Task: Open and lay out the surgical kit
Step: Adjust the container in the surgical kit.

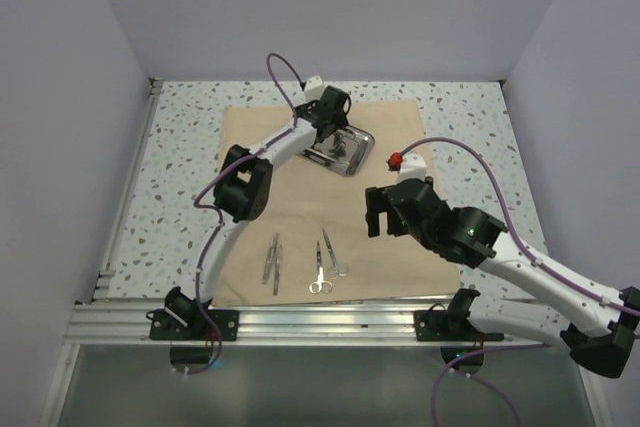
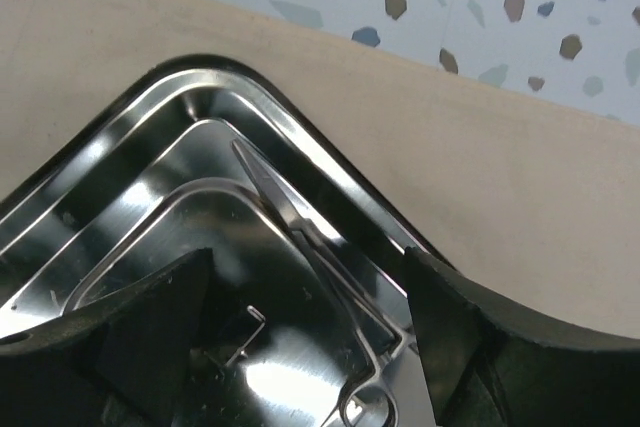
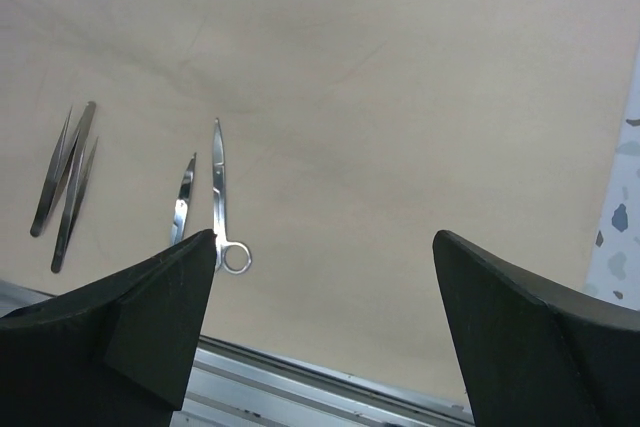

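Surgical kit (image 1: 300, 209), laid open: the tan cloth wrap (image 1: 380, 277) lies flat on the speckled table (image 1: 180, 147). The steel tray (image 1: 364, 137) sits on the far part of the cloth. Two tweezers (image 1: 272, 259) and two scissors (image 1: 320, 272) lie side by side near the front edge. The left gripper (image 2: 305, 277) hangs low over the tray, its fingers wide apart on either side of a slim instrument (image 2: 290, 212) lying inside. The right gripper (image 3: 325, 247) hovers over bare cloth to the right of the scissors, jaws spread wide and holding nothing.
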